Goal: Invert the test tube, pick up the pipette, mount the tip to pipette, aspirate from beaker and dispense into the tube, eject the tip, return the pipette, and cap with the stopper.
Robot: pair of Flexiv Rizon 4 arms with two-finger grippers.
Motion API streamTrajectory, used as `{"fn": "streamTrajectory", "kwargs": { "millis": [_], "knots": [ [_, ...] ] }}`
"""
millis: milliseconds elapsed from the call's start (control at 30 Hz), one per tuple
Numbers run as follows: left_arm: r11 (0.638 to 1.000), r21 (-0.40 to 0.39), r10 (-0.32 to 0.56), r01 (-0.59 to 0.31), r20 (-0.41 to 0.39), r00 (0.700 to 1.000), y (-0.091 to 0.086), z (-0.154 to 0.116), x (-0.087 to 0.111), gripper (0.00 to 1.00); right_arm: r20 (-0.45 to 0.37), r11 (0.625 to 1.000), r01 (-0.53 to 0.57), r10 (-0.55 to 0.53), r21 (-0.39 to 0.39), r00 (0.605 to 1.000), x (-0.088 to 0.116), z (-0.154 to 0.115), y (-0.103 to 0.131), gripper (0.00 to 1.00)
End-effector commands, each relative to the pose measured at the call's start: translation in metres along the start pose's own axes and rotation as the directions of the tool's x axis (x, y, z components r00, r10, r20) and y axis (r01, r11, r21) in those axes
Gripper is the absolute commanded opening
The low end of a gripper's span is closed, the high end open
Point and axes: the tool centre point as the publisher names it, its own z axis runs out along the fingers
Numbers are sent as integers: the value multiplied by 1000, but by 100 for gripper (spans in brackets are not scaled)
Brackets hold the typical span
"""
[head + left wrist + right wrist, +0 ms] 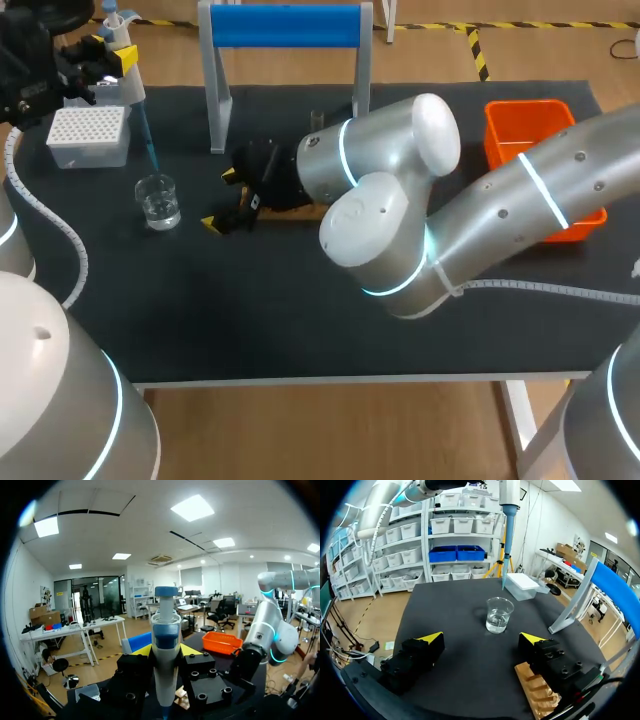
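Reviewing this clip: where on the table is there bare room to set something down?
The front strip of the mat, from the beaker forward to the near edge, is bare. Crowded: the rear left around tip box, beaker and pipette, and the middle around the right gripper and wooden rack.

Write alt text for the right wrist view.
The right gripper hovers open over the black table, nothing between its fingers. Ahead stands a glass beaker of clear liquid, a pipette hanging tip-down just beyond it, before a white tip box.
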Motion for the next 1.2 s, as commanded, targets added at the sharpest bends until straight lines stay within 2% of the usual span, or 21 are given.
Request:
{"fn": "streamTrajectory", "kwargs": {
  "millis": [33,233,833,1200],
  "knots": [
    [1000,4,1,-1,2,1000,0,0,0,0,0,1000,-1,1,0,1000,0,0,0,100],
    [1000,11,15,-15,1,1000,4,1,2,0,0,1000,-1,1,0,1000,0,0,0,100],
    [996,33,77,-77,-8,997,37,4,-2,0,0,1000,-1,1,0,1000,0,0,0,100],
    [997,25,76,-75,-6,997,51,6,-6,0,0,1000,-1,1,0,1000,0,0,0,100]
  ]
}}
